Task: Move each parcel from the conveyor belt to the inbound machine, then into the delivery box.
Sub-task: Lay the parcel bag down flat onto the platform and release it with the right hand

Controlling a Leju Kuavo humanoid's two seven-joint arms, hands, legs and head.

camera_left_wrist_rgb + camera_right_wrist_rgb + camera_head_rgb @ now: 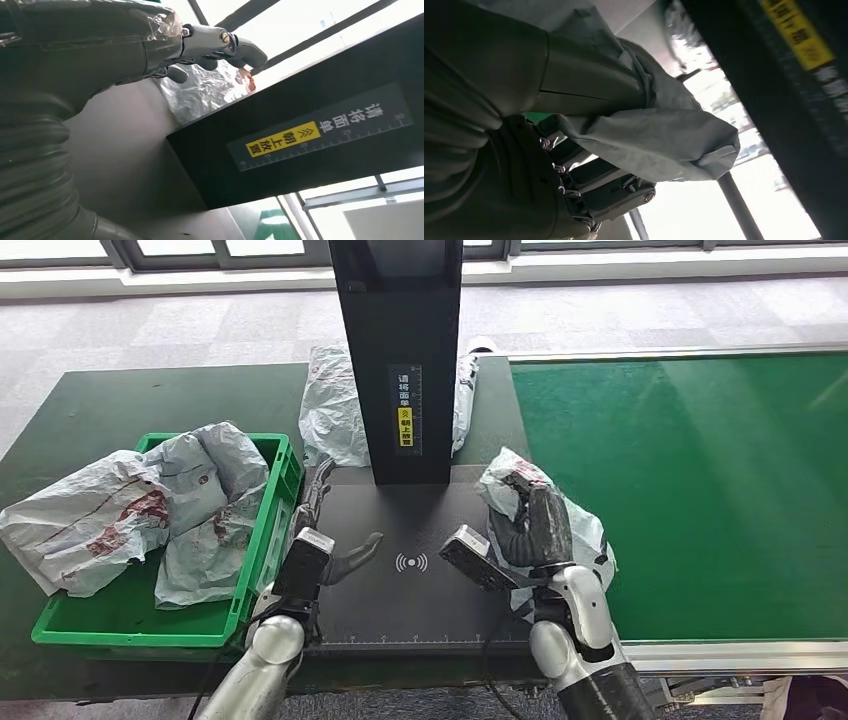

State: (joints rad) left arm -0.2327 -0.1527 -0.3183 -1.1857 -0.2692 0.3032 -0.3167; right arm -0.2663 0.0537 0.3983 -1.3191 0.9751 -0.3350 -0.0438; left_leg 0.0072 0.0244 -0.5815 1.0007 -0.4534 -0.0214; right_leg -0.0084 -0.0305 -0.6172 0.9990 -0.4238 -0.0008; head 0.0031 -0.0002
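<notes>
**Parcel arriving at the scan plate, box already part filled**

The right hand (535, 525) grips a crumpled grey plastic mailer parcel (513, 480), dark fingers wrapped over its top; the right wrist view shows the grey film (659, 140) bunched between the thumb and the fingers. Hand and parcel sit at the right edge of the flat black scanning plate of the inbound machine (410, 585), between the plate and the green conveyor belt (690, 490). Whether the parcel rests on the plate or hangs just above it cannot be told.

The left hand (330, 540) holds nothing, its fingers spread apart over the plate's left side, the thumb pointing toward the white wireless mark (411, 562) at the plate's middle.

Behind the plate rises the machine's black upright column (400, 350) with a yellow label (406, 420). Another grey mailer (335, 405) lies behind that column on the dark green table (150, 400).

To the left stands the green plastic delivery box (262, 540), holding several grey mailers with red print (120, 515), one draped over its far left rim.

Judging by this, several parcels are done. The held one is at its scanning step and has yet to go into the box. The visible belt carries no further parcel.
</notes>
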